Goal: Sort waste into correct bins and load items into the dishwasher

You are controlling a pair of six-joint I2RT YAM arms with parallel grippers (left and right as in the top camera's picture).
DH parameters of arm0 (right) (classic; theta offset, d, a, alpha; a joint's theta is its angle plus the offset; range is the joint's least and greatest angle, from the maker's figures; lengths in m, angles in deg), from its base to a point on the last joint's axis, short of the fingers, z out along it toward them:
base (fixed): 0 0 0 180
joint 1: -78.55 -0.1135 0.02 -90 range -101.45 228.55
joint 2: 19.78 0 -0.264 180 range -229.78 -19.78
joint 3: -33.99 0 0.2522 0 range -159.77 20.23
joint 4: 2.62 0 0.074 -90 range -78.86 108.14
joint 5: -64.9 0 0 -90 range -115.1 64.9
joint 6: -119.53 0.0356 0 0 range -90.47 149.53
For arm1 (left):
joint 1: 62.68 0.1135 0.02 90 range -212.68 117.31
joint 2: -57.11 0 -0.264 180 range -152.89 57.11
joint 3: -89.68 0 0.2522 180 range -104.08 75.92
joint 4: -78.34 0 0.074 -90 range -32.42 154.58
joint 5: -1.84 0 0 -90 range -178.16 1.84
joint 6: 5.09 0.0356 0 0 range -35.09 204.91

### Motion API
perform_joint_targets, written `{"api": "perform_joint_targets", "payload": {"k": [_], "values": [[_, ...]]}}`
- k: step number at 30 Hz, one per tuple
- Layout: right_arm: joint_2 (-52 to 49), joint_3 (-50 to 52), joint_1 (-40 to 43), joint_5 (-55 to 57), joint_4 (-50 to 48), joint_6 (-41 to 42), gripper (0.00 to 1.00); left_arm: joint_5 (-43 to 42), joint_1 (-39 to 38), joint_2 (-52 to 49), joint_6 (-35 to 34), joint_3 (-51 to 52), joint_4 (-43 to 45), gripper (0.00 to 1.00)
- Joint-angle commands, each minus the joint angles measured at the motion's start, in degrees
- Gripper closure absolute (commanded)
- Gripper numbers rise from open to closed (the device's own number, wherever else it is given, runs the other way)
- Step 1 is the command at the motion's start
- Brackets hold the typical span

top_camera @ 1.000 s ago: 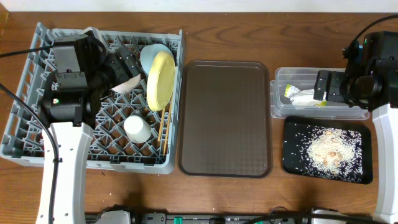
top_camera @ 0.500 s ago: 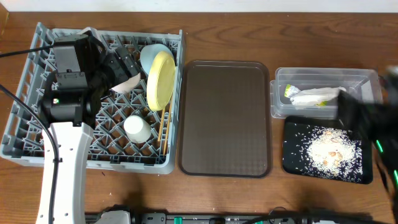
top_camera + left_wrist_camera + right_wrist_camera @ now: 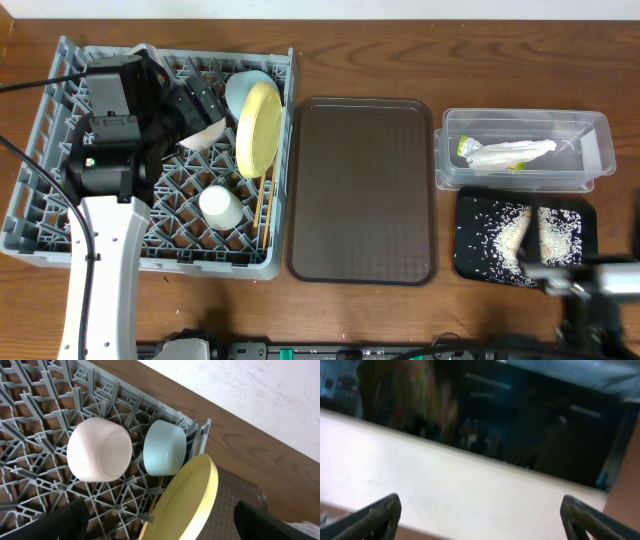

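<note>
Four dishes sit in the grey dish rack [image 3: 40,215] beside chopsticks [image 3: 262,210]: yellow-green plate [image 3: 258,128], light blue bowl [image 3: 165,447], white bowl [image 3: 99,449] and white cup [image 3: 220,207]. The left arm's [image 3: 105,160] jaws are spread over them. Wrapper [image 3: 464,148] and napkin [image 3: 518,153] lie in the clear tub [image 3: 600,150], rice scraps [image 3: 505,235] on the black tray [image 3: 470,262]. The right arm's [image 3: 590,290] jaws gape too.

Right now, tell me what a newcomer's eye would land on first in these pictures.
The yellow-green plate stands on edge in the grey dish rack at the left, with a light blue bowl beside it and a white cup nearer the front. At the right, pale rice scraps lie scattered across the black tray, just in front of the clear tub holding a crumpled napkin.
</note>
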Motion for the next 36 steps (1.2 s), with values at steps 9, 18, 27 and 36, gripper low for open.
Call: {"api": "perform_joint_targets", "payload": {"k": [9, 18, 27, 36], "values": [[9.0, 27.4, -0.5, -3.2, -17.3, 7.3, 0.01, 0.9, -0.1, 0.0, -0.1, -1.5, 0.1, 0.05], [9.0, 34.0, -0.5, -4.2, -9.9, 7.5, 0.01, 0.9, -0.1, 0.0, -0.1, -1.5, 0.1, 0.04], [8.8, 34.0, -0.5, -4.2, 0.0, 8.7, 0.01, 0.9, -0.1, 0.0, -0.1, -1.5, 0.1, 0.04], [8.8, 34.0, -0.5, -4.2, 0.0, 8.7, 0.01, 0.9, -0.1, 0.0, -0.1, -1.5, 0.1, 0.04]]}}
